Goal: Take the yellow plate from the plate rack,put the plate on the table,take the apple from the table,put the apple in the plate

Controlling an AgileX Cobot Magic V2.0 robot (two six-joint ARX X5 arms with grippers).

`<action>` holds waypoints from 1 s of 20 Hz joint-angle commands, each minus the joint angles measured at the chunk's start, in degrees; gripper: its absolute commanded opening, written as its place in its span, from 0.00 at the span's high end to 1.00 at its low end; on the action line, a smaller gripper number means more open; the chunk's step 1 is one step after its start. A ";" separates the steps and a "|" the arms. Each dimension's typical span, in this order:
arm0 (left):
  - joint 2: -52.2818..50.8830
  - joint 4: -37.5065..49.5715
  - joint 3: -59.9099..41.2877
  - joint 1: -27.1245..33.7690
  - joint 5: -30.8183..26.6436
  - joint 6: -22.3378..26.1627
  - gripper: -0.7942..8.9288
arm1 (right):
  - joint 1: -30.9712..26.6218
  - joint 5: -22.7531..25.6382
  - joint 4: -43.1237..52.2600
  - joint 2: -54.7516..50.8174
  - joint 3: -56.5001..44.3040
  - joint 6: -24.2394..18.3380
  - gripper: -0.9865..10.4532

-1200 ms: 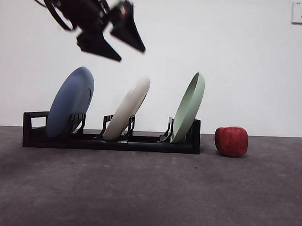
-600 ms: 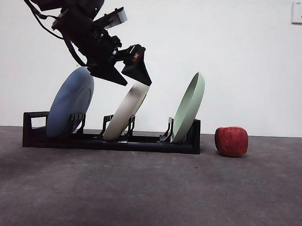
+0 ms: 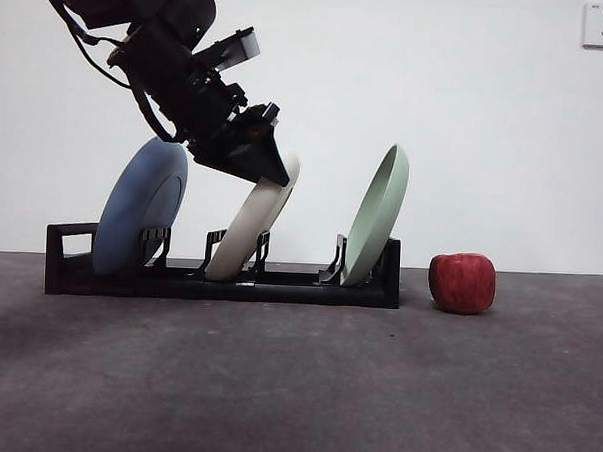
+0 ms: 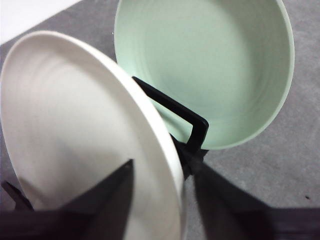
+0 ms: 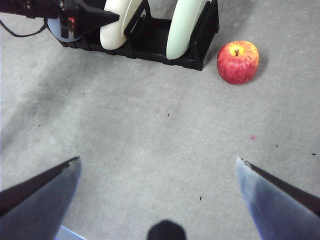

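Right now the left gripper (image 3: pixel 269 170) is down at the top edge of the yellow plate (image 3: pixel 249 229), with its two black jaws straddling the rim, one on each face. Left wrist view confirms it: the plate's rim (image 4: pixel 167 150) runs up between the jaws, which stand parted with a small gap either side of the rim; can't tell whether they press on it yet. Plate sits tilted in the middle slot of the plate rack (image 3: pixel 219 280), not lifted.

Just behind the left gripper, on the arm's side, the blue plate (image 3: pixel 139 207) leans in the end slot by the rack's loop handle. Just ahead of the jaws, past the yellow plate, the pale green plate (image 4: pixel 210 65) leans in the next slot, two black rack prongs (image 4: pixel 192 125) between the two plates.

The apple (image 3: pixel 462 282) rests on the table (image 3: pixel 294 386) beyond the rack's far end, well apart from the left gripper, not touching the rack.

Meanwhile the right gripper (image 5: pixel 157 172) hangs above bare table, jaws spread wide, nothing between them. From it, the apple (image 5: pixel 238 62) lies ahead, and the rack beside that.
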 commanded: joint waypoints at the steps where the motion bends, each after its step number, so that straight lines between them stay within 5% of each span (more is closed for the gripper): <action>1: 0.70 -0.35 0.26 -0.09 0.52 0.02 0.83 | 0.04 -0.20 0.28 -0.02 0.26 -0.24 0.42; 6: 0.70 -1.51 0.26 -0.09 3.50 -0.04 0.93 | 0.04 -0.20 0.28 -0.02 0.26 -0.26 0.42; 20: -8.74 -4.50 2.03 -0.02 5.22 -4.20 0.93 | 0.04 -0.22 0.33 -0.02 0.26 -0.26 0.42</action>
